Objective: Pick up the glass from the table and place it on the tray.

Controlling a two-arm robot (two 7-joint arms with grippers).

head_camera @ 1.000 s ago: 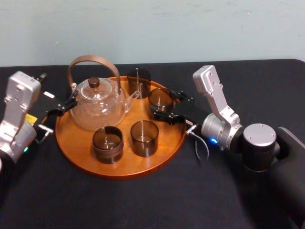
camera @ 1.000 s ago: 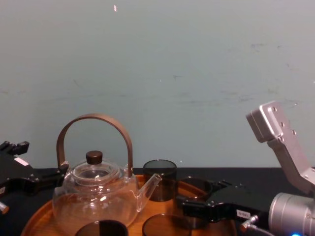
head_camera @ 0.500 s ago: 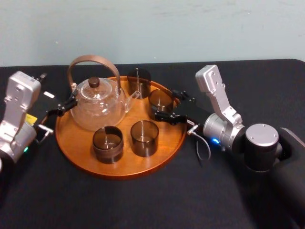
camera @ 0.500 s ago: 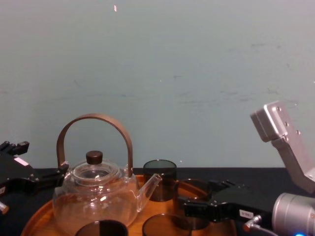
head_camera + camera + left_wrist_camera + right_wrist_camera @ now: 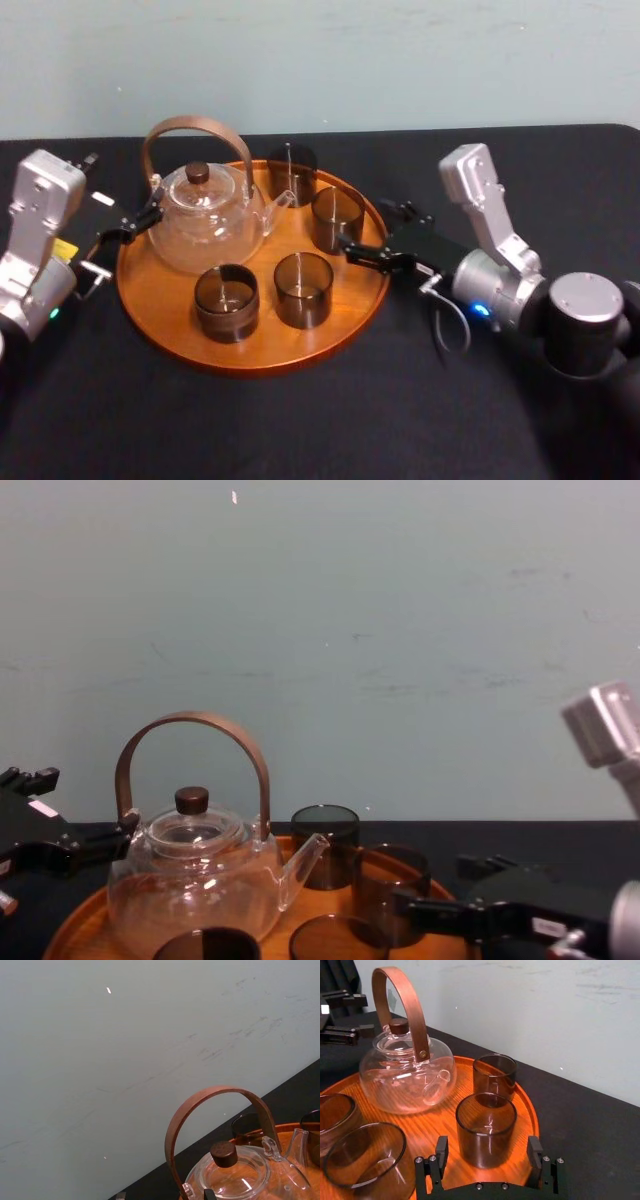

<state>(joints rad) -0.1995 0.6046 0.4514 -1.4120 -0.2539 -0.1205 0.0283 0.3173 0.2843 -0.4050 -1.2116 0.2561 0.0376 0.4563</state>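
Standing on the tray [image 5: 165, 300] at two o'clock, the glass [image 5: 336, 218] is judged light, slick, breakable, best pinched across its wall. The right gripper [image 5: 368, 227] is spread beside it; the left gripper [image 5: 128, 225], also spread, is parked at nine o'clock.

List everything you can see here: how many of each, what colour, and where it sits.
table: one, black cloth, under everything.
tray: one, round, orange-brown wood, on the middle of the table.
teapot: one, clear glass with a brown handle and a dark lid knob, on the tray's back left.
glasses: four, smoky brown, upright on the tray; one at the back, one by the right rim, two in front of the teapot.
wall: one, pale blue-green, behind the table.
left hand: one, black fingers, open, beside the teapot at the tray's left edge.
right hand: one, black fingers, open, at the tray's right rim by the nearest glass.
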